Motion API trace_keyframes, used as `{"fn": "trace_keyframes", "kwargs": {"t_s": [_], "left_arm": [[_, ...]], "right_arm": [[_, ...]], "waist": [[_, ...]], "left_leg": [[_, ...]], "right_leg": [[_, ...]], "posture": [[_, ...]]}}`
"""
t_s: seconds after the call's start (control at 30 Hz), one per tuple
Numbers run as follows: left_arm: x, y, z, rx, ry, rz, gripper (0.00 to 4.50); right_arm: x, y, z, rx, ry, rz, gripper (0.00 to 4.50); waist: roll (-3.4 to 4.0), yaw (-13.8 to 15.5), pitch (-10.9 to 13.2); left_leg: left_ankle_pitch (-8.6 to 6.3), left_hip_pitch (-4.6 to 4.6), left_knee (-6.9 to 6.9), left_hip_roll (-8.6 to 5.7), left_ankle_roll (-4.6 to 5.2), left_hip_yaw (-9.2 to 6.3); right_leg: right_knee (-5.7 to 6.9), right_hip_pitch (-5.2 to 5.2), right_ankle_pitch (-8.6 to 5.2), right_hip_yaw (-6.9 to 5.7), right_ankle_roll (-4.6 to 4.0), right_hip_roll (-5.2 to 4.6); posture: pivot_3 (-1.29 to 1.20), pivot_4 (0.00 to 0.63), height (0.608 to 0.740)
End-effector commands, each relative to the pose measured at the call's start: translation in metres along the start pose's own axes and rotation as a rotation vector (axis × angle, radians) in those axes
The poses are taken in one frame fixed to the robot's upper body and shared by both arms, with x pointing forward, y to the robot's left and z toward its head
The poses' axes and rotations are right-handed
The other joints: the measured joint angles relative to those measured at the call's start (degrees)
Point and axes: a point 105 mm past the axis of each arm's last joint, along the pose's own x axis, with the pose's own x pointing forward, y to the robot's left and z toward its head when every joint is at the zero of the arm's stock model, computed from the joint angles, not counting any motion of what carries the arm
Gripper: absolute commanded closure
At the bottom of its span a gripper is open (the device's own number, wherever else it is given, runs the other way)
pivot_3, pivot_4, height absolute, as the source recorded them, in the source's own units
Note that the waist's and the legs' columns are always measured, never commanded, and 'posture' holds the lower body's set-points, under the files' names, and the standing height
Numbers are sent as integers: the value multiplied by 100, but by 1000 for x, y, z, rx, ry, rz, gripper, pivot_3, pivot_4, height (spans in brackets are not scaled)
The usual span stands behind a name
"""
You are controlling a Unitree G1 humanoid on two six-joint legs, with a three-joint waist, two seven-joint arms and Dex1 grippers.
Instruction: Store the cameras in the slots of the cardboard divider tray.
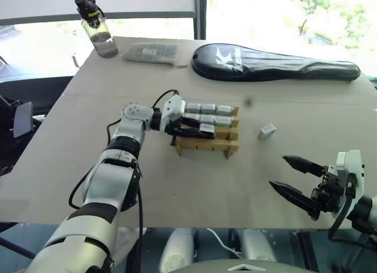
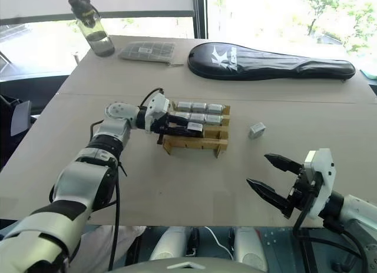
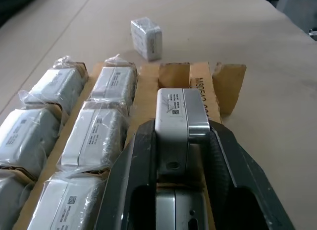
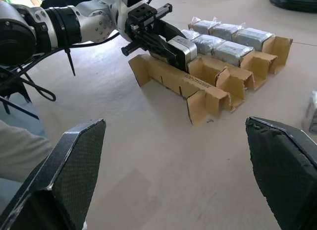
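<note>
Silver-grey camera (image 3: pixel 173 128), boxy and bare metal, sits clamped between the fingers of the left gripper (image 1: pixel 197 130), over a slot in the third row of the cardboard divider tray (image 1: pixel 207 145). Tray stands mid-worktop. Its two far rows hold six wrapped cameras (image 1: pixel 208 113), one per slot; the nearest row holds one camera. One more wrapped camera (image 1: pixel 266 131) lies loose on the worktop (image 1: pixel 194 185), near the tray's right side.

Handling judgement: cameras look rigid and light, smooth-sided, so likely slippery under a loose pinch; grip across the flat side faces, as here. Film wrap on the others may slide. Cardboard strips are thin and will probably bend or shift if pushed sideways.

Right gripper (image 2: pixel 277 186) hangs spread wide and empty near the worktop's near right edge. A black racket case (image 1: pixel 274 62), grey gridded packet (image 1: pixel 151 52) and bottle (image 1: pixel 98 29) line the far edge, well apart, obstructing nothing.
</note>
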Motion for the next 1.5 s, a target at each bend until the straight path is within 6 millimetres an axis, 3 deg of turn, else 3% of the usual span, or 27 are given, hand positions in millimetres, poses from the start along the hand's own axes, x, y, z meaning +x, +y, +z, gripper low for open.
{"fn": "trace_keyframes", "kwargs": {"t_s": [0.03, 0.17, 0.2, 0.43, 0.5, 0.57, 0.67, 0.77, 0.9, 1.03, 1.2, 1.5], "left_arm": [[-4, 2, 2, -9, -1, 9, 2013], [-6, 4, 5, 24, -16, 29, 70], [-7, 4, 7, 43, -16, 29, 24], [-34, 11, 51, 96, -147, 94, 24], [-50, -9, 53, 8, -186, 79, 24], [-63, -39, 45, -56, -165, 102, 24], [-81, -68, 41, -108, -113, 202, 24], [-97, -84, 38, -107, -29, 283, 24], [-118, -104, 34, -85, 85, 345, 24], [-122, -113, 40, -76, 80, 373, 24], [-120, -118, 49, -55, 53, 367, 24], [-122, -119, 50, -51, 50, 378, 24]], "right_arm": [[0, 3, 9, -41, -30, 7, 0], [0, 0, 7, -26, -11, 0, 0], [1, -1, 6, -32, -2, -4, 0], [7, -33, 3, -213, 117, -22, 0], [19, -46, 16, -265, 110, 22, 0], [33, -62, 30, -353, 127, 66, 0], [41, -92, 32, -519, 257, 117, 0], [47, -110, 34, -605, 326, 191, 0], [63, -132, 33, -727, 447, 320, 0], [77, -153, 24, -839, 605, 392, 0], [95, -166, 18, -947, 734, 447, 0], [116, -162, 32, -1029, 778, 516, 0]], "waist": [[0, 1, 0], [-1, 18, 0], [-1, 20, 0], [-5, -12, 0], [-2, -44, -2], [15, -297, 2], [5, -290, 16], [-5, -112, 25], [21, -92, 36], [19, -118, 39], [21, -142, 41], [31, -175, 47]], "left_leg": [[0, 0, 0, 1, 0, 0], [0, -2, 0, 1, 0, 0], [0, -3, 1, 0, 0, -1], [0, -2, 7, 2, 0, 2], [0, -1, 6, 3, 0, 2], [4, 11, -7, 10, -8, 18], [7, 41, -31, 8, -15, 43], [-3, 29, -27, 13, 2, 18], [0, 37, -26, 3, -2, 40], [9, 38, -22, 2, -17, 57], [11, 37, -34, 4, -23, 56], [10, 39, -38, 6, -26, 63]], "right_leg": [[0, 0, 0, 1, 0, 1], [-1, 1, 0, -1, 0, -1], [0, 1, 0, -2, 0, -2], [2, 0, 0, 3, 0, -1], [1, 0, 0, 5, 0, -1], [-1, -2, 0, 30, 0, 1], [4, -1, 0, 66, 1, -5], [2, -3, -2, 45, -1, -3], [-2, 1, -2, 42, -3, -16], [-7, 3, -8, 47, -13, -23], [-3, -4, -2, 43, -3, -22], [0, -8, -1, 45, -4, -24]], "posture": [[0, 150, 740], [0, 150, 740], [0, 150, 740], [0, 150, 740], [0, 150, 740], [0, 150, 740], [0, 150, 740], [0, 150, 740], [0, 150, 740], [0, 150, 740], [0, 150, 740], [0, 150, 740]]}}
